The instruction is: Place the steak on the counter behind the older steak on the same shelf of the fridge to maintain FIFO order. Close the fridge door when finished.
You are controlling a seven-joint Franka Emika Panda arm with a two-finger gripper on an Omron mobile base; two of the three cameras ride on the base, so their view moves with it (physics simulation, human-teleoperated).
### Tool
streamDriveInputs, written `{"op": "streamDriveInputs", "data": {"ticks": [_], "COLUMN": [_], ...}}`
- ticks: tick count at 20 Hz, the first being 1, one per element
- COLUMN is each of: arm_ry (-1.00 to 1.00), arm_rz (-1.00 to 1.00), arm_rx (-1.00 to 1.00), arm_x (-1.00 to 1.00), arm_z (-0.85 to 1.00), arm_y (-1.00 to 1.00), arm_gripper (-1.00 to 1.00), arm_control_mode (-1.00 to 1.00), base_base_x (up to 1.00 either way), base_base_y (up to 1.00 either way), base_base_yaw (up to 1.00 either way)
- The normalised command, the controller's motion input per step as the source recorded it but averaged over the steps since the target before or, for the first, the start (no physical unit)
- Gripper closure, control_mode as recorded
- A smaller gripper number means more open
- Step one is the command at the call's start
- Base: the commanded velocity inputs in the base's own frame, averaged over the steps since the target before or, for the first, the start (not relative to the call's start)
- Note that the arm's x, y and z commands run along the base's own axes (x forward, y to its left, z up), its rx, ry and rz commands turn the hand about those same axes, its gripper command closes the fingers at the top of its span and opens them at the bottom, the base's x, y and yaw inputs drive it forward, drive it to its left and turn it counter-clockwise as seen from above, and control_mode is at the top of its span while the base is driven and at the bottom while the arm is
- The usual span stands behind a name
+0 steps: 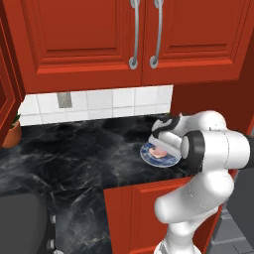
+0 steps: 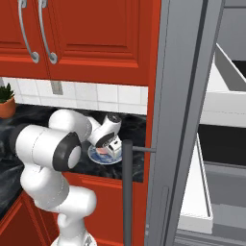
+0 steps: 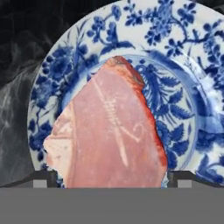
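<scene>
Steak point(image 3: 107, 135) on plate point(image 3: 183, 113) (blue-patterned); pincer point(image 3: 111, 177) spread wide astride it

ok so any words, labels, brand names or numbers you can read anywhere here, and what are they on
None: no words, numbers or brand marks can be read in these pictures.
plate: blue flower pattern, no lettering.
steak: pale fat streaks, not writing.
wall plate on the tiles: plain grey, too small to show any mark.
fridge door and cabinet doors: bare.
</scene>
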Motion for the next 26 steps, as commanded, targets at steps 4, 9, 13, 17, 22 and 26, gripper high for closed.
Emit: {"op": "streamDriveInputs", "data": {"ticks": [4, 9, 13, 17, 22, 26], "arm_ry": [0.00, 0.00, 0.00, 0.00, -0.01, 0.00], "arm_rz": [-0.08, -0.03, -0.01, -0.07, -0.06, -0.01], "arm_rx": [0.03, 0.00, 0.01, 0.00, 0.00, 0.00], "arm_x": [0.13, 0.01, 0.00, 0.21, 0.18, 0.01], "arm_z": [-0.27, -0.38, -0.36, -0.26, -0.15, 0.00], "arm_y": [0.00, 0.03, 0.07, 0.45, 0.26, 0.09], "arm_gripper": [-1.00, -1.00, -1.00, 1.00, 1.00, 1.00], "arm_control_mode": [-1.00, -1.00, -1.00, -1.00, -1.00, -1.00], "base_base_x": [0.00, 0.00, 0.00, 0.00, 0.00, 0.00], "base_base_y": [0.00, 0.00, 0.00, 0.00, 0.00, 0.00], "base_base_yaw": [0.00, 0.00, 0.00, 0.00, 0.00, 0.00]}}
